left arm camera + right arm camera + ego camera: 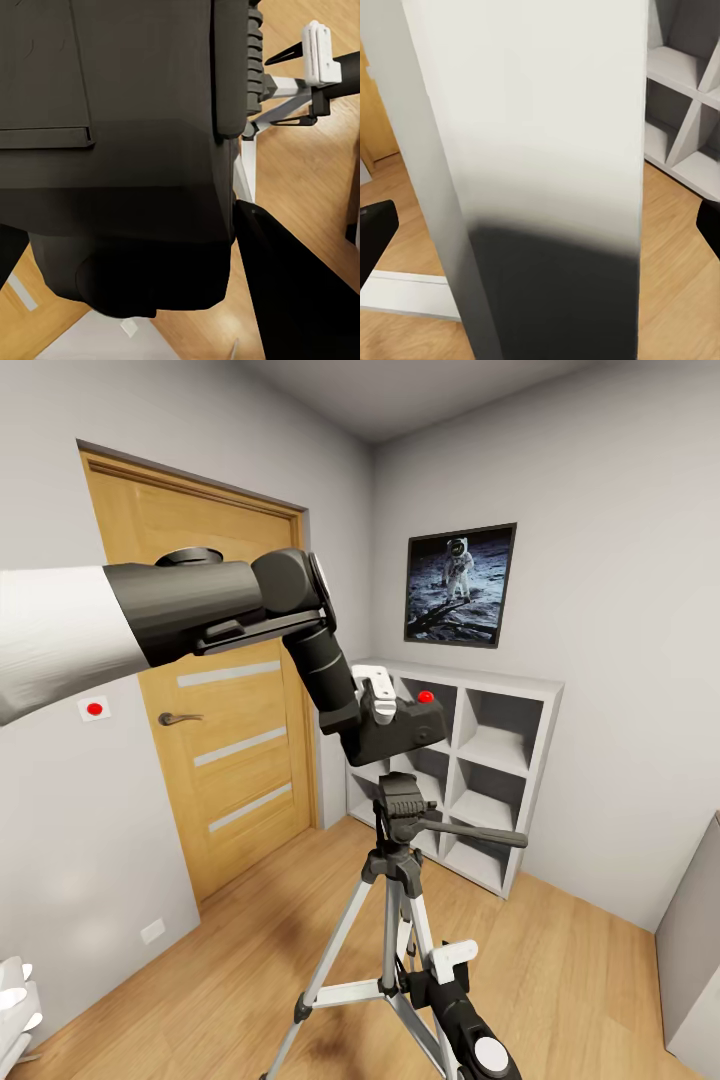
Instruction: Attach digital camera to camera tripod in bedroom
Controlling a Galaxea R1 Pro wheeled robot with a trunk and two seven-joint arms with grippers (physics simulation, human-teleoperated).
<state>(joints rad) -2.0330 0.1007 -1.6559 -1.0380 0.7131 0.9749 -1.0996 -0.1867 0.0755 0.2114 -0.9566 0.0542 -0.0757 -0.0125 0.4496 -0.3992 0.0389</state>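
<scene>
In the head view my left gripper (pixel 383 703) is shut on the digital camera (pixel 405 728), a small black box with a red button on top. It holds the camera just above the black head of the camera tripod (pixel 404 800), whose pan handle (pixel 480 832) points right. The silver legs (pixel 335 950) spread over the wood floor. The left wrist view has the camera's dark body (pixel 112 150) up close, with the tripod legs (pixel 274 97) below it. My right gripper (pixel 452 972) is low beside the legs. It stands open, with a tripod leg (pixel 547 187) between its black fingertips (pixel 375 240).
An oak door (pixel 225 750) with frosted strips is at the left. White cube shelves (pixel 485 780) stand behind the tripod under an astronaut picture (pixel 460 585). A grey cabinet (pixel 695 960) is at the right edge, and a white object (pixel 15 1005) is on the floor at the lower left.
</scene>
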